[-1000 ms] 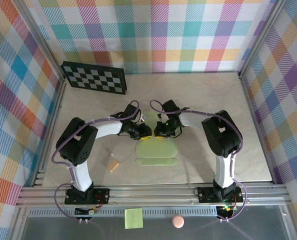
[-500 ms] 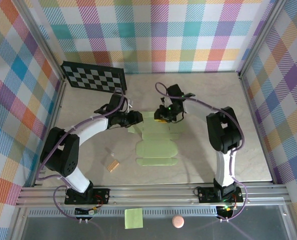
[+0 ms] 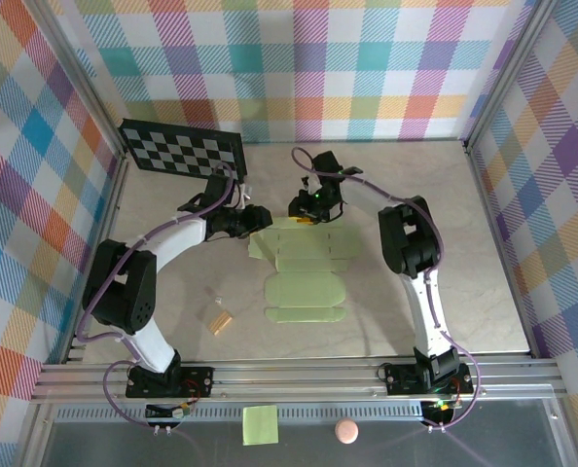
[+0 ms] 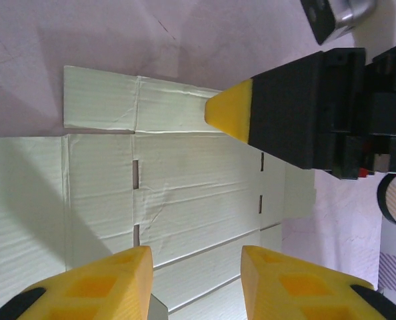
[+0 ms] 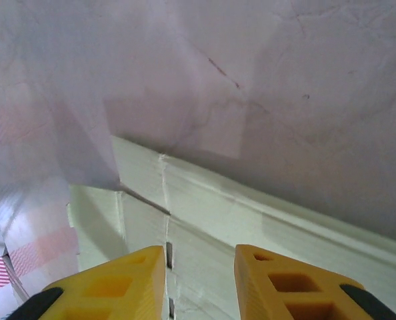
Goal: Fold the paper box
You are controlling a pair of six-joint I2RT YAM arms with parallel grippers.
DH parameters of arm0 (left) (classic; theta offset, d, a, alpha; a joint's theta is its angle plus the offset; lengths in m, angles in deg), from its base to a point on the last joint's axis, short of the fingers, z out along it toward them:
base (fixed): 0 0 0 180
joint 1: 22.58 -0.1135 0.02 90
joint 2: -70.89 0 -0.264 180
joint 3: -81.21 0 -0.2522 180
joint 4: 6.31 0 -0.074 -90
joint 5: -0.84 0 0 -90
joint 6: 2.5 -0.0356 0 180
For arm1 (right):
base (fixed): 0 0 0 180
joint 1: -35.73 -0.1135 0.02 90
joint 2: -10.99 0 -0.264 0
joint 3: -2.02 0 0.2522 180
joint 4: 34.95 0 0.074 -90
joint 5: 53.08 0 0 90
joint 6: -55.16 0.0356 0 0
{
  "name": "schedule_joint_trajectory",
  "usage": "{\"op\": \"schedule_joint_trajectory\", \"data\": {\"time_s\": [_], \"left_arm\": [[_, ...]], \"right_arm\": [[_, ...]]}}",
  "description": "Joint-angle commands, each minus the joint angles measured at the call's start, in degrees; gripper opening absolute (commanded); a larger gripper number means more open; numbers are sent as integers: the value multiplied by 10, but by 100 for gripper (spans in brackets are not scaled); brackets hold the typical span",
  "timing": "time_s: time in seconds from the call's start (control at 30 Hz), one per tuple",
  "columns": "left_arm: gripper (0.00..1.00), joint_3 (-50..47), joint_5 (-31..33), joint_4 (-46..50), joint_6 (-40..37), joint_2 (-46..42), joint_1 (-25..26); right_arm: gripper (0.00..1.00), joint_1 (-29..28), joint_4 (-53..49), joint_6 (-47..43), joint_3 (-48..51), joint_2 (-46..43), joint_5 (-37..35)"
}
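Observation:
The paper box (image 3: 307, 265) lies flat and spread out on the table's middle, pale lime-green card with flaps, slots and crease lines. My left gripper (image 3: 254, 222) hovers at its far left corner, open, with the card (image 4: 185, 193) lying beneath the yellow fingertips (image 4: 128, 280) and nothing pinched between them. My right gripper (image 3: 304, 208) stands at the far edge of the card (image 5: 251, 227), open too, its fingers (image 5: 135, 280) just over the creased flap. From the left wrist, the right gripper's yellow fingertip (image 4: 230, 110) points at the card's far strip.
A checkerboard (image 3: 182, 151) leans at the back left. A small tan block (image 3: 220, 320) lies left of the card's near end. A yellow-green sticky note (image 3: 260, 424) and a pink ball (image 3: 345, 430) sit in front of the arm bases. Checked walls close three sides.
Both grippers have moved from the card's middle to its far edge and opened. The folded-over far part of the card has been laid out flat.

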Motion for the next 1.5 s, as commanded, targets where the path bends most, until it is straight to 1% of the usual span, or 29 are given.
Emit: {"op": "schedule_joint_trajectory", "data": {"time_s": [0.0,0.1,0.17,0.4,0.43,0.6,0.8,0.97,1.2,1.47], "left_arm": [[40,14,-16,7,-11,11,-9],[40,15,-15,8,-12,14,-12],[40,19,-14,12,-15,19,-12],[42,66,-2,35,-24,63,-12],[44,78,2,58,-28,73,-12],[48,168,25,128,-53,148,-13],[50,293,62,236,-92,238,-12],[50,357,76,281,-113,287,-13],[50,384,73,302,-120,322,-13],[46,378,41,287,-112,333,-12]], "right_arm": [[34,6,-26,6,-26,19,9],[34,7,-40,-3,-27,26,-27],[34,7,-41,-6,-23,31,-36],[33,5,-45,-12,-1,50,-38],[32,5,-42,-13,5,47,-36],[32,5,-33,-11,18,41,-30],[32,5,-27,-9,27,33,-28],[32,5,-26,-8,29,31,-27],[32,5,-25,-8,29,29,-26],[32,5,-24,-5,28,30,-25]]}}
